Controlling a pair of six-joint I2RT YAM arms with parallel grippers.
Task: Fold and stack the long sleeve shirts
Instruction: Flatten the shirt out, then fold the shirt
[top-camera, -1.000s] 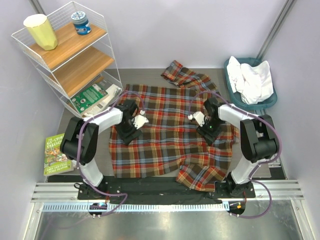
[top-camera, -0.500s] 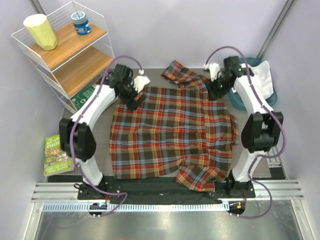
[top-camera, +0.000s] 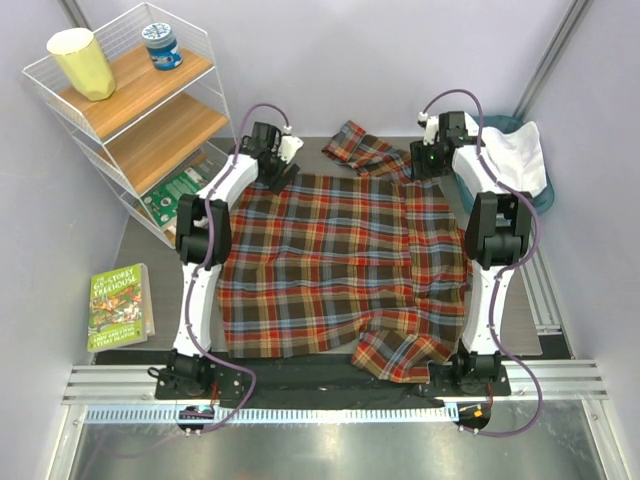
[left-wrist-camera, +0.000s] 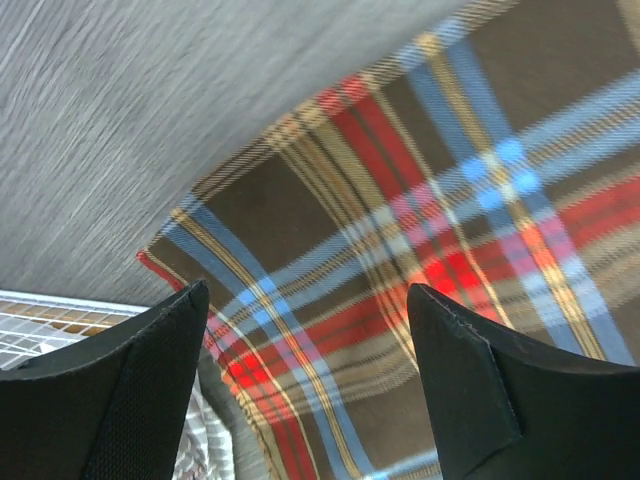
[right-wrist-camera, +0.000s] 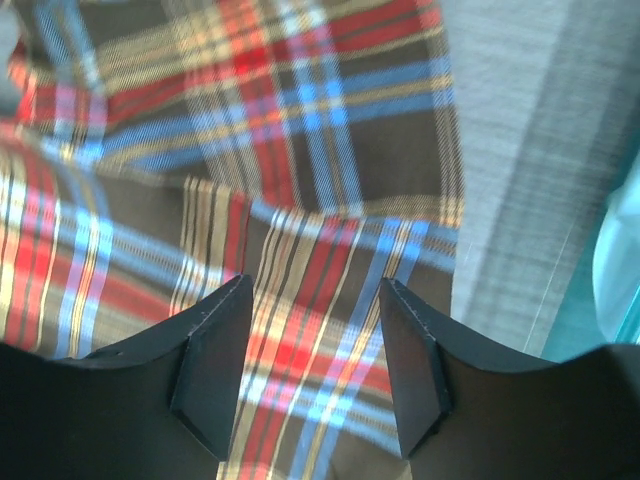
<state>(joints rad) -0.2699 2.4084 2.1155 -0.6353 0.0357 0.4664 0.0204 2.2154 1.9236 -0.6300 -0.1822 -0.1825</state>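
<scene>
The plaid shirt (top-camera: 330, 260) lies spread flat on the grey table, one sleeve (top-camera: 362, 148) trailing off at the far side and another folded at the near edge (top-camera: 400, 352). My left gripper (top-camera: 279, 173) is open over its far left corner; the left wrist view shows plaid cloth (left-wrist-camera: 420, 190) between the fingers (left-wrist-camera: 310, 320), not pinched. My right gripper (top-camera: 428, 164) is open over the far right corner, with cloth (right-wrist-camera: 300, 140) below the fingers (right-wrist-camera: 312, 345). The white shirt (top-camera: 508, 158) lies bunched in the teal basket (top-camera: 466, 190).
A white wire shelf (top-camera: 130, 120) stands at the far left with a yellow cup (top-camera: 82, 62), a blue-lidded jar (top-camera: 161, 45) and a green book (top-camera: 180, 192). Another book (top-camera: 120, 305) lies at the table's left. Bare table (right-wrist-camera: 530, 150) and the basket's edge (right-wrist-camera: 620, 260) lie right of the right gripper.
Both arms have stretched from the middle of the plaid shirt out to its far corners. The shirt's far edge now lies a little straighter.
</scene>
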